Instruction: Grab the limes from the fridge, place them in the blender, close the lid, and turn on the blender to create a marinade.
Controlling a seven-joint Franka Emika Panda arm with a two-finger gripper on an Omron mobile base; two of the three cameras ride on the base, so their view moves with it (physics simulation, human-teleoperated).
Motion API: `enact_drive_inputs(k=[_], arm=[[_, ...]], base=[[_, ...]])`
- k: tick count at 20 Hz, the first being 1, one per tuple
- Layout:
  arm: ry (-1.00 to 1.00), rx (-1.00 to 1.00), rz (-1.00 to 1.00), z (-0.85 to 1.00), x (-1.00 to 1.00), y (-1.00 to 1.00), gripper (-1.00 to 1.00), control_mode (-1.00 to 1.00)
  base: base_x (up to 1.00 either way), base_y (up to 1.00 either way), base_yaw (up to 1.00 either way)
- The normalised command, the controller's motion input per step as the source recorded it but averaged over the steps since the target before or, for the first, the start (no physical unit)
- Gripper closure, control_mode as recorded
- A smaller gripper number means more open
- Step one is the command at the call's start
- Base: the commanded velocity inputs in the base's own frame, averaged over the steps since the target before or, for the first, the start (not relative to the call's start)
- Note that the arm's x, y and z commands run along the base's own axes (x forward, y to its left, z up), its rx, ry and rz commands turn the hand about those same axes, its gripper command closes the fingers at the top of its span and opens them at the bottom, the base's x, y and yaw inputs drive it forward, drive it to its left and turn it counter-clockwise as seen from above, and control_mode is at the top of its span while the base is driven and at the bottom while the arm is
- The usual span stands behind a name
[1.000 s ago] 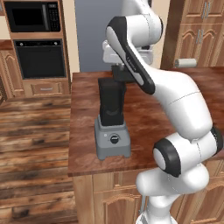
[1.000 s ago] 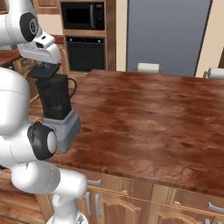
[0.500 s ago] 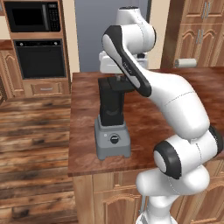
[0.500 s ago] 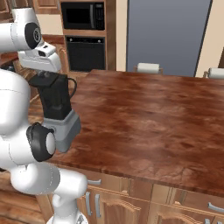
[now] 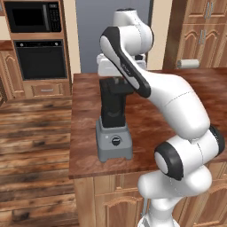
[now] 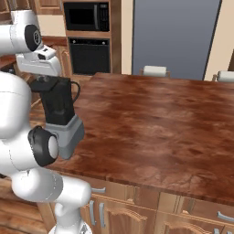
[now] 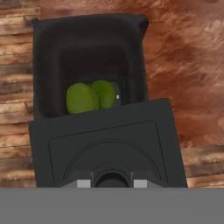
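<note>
The blender (image 5: 114,141) (image 6: 67,133) stands near the left edge of the wooden island, its dark jar (image 7: 87,30) open at the top. Two green limes (image 7: 82,98) (image 7: 104,93) lie side by side at the jar's bottom. My gripper (image 7: 109,181) (image 5: 116,79) is shut on the knob of the black lid (image 7: 109,135) (image 6: 49,81). It holds the lid just above the jar, shifted to one side, so part of the opening shows. The grey fridge (image 5: 113,31) (image 6: 176,36) stands closed behind the island.
The island top (image 6: 160,123) stretches wide to the right of the blender. Stool backs stand behind its far edge. A black wall oven (image 5: 40,60) and microwave (image 5: 33,15) stand left of the fridge. Wood floor lies left of the island.
The arm's upper links have moved only a little. The hand with the lid has stayed over the jar, shifting only slightly.
</note>
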Motion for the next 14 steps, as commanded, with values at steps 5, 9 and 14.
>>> enact_drive_inputs(k=[5, 9, 14], arm=[[-0.09, 0.00, 0.00, 0.34, 0.00, 0.00, 1.00, -1.00], [-0.01, 0.00, 0.00, 0.00, 0.24, 0.00, 1.00, -1.00], [0.00, 0.00, 0.00, 0.00, 0.37, 0.00, 1.00, -1.00]], base=[[0.00, 0.00, 0.00], [0.00, 0.00, 0.00], [0.00, 0.00, 0.00]])
